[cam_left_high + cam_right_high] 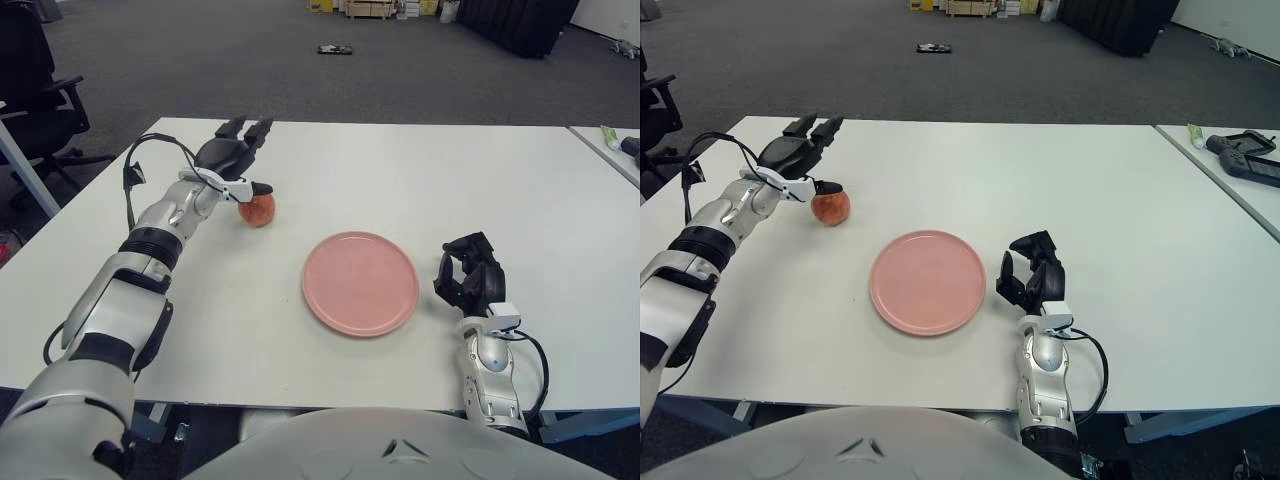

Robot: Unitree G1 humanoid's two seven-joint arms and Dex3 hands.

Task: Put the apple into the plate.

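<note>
Left hand (232, 163) spread wide, holding nothing, just left of and over apple (257, 209); plate (360, 283) right of both. Right hand (468, 277) beside plate.

White table (400, 180), red apple (257, 208) at left, pink plate (360, 283) in the middle

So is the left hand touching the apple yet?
Cannot tell. In both eye views the left hand overlaps the apple's top, one finger reaching over it, but neither shows contact or a gap.
</note>
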